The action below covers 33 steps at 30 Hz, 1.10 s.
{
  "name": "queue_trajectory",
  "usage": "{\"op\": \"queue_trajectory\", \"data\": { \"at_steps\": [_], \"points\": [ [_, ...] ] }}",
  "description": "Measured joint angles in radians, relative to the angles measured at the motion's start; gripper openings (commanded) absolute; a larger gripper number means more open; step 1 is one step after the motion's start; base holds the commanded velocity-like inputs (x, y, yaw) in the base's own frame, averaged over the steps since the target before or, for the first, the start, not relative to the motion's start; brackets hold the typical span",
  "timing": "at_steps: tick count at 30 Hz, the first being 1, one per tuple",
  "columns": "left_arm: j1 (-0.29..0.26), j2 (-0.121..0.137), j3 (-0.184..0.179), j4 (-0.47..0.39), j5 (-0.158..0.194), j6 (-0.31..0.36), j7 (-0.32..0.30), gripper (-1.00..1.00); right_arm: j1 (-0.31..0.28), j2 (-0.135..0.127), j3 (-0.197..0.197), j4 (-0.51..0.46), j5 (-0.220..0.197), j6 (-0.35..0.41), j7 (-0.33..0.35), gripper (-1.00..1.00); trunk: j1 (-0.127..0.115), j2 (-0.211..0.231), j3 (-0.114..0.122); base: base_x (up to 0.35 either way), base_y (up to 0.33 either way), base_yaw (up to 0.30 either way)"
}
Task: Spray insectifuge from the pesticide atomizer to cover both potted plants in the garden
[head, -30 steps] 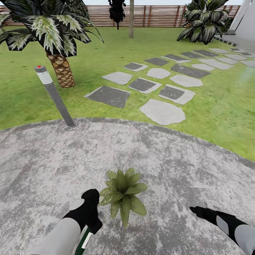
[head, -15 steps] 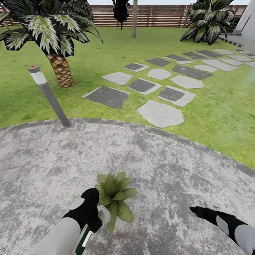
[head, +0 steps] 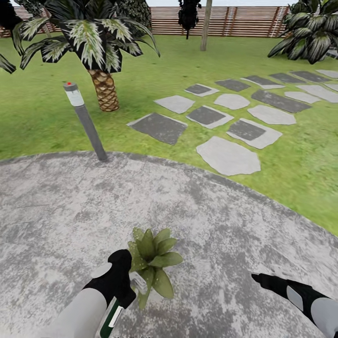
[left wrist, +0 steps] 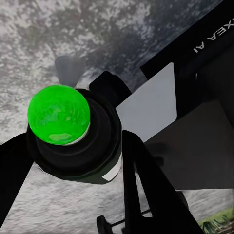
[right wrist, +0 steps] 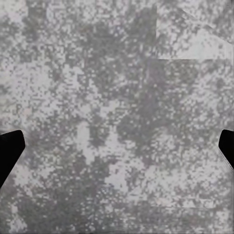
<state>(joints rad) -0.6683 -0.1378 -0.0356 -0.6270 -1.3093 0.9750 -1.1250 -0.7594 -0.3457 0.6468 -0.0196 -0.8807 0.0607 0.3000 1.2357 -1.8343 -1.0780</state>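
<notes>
Clamping the pesticide atomizer (head: 111, 318) between its fingers (left wrist: 146, 185), left gripper (head: 123, 286) beside potted plant (head: 151, 260).

I'm seeing the patio (head: 225, 220) rendering as rough, mottled grey stone, matt under my right gripper's black fingers (right wrist: 9, 146). The pesticide atomizer (left wrist: 73, 141), sitting between my left gripper's matt black fingers (left wrist: 146, 190), is looking like dark smooth plastic with a glossy green cap. The potted plant (head: 151, 263) is showing waxy leaves.
</notes>
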Motion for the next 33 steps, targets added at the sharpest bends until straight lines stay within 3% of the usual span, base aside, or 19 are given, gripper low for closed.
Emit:
{"op": "queue_trajectory", "data": {
  "at_steps": [12, 20, 33],
  "points": [
    [0.0, 0.0, 0.0, 0.0, 0.0, 0.0, 0.0, -1.0, 0.0, 0.0, 0.0, 0.0, 0.0, 0.0, 0.0, 1.0, 0.0, 0.0, 0.0, 0.0, -0.022, 0.275],
    [0.0, 0.0, 0.0, 0.001, 0.0, 0.0, 0.0, -1.0, 0.0, 0.0, 0.0, 0.0, 0.0, 0.0, 0.0, 1.0, 0.0, 0.0, 0.0, 0.0, -0.297, 0.039],
    [0.0, -0.002, 0.0, -0.001, 0.001, -0.002, 0.0, -1.0, 0.0, 0.0, 0.0, 0.0, 0.0, 0.0, 0.0, 1.0, 0.0, 0.0, -0.008, 0.0, -0.323, 0.213]
  ]
}}
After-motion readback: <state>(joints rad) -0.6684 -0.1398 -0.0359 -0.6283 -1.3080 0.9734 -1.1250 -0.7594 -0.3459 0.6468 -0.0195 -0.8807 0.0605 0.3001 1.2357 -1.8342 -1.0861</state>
